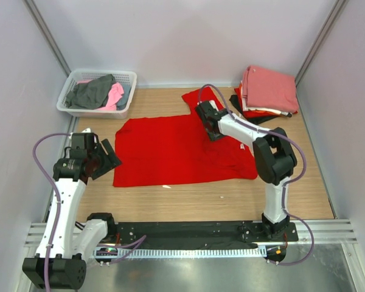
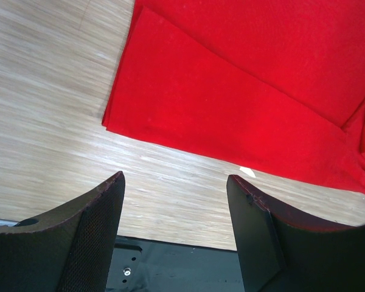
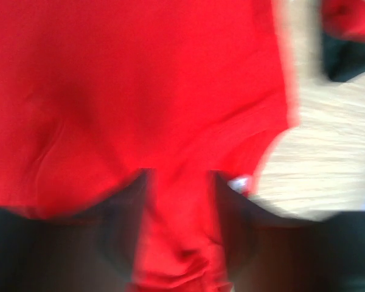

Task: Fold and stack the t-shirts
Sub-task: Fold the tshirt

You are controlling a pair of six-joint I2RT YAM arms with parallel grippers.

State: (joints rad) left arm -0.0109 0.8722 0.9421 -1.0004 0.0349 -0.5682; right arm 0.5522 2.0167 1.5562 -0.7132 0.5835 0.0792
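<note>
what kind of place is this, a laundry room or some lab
Likely a robot lab test cell: a left arm and right arm bolted to a rail at the table edge, plain walls close around, and a basket and folded t-shirts staged as props.

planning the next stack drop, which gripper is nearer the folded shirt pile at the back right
Right. The right gripper is over the red t-shirt, just left of the folded pile; the left gripper hovers off the shirt's far left edge.

One red t-shirt (image 1: 170,152) is spread flat. At least three folded tees (image 1: 269,88) are stacked. One basket (image 1: 132,88) is counted, with at least two garments (image 1: 94,92).
</note>
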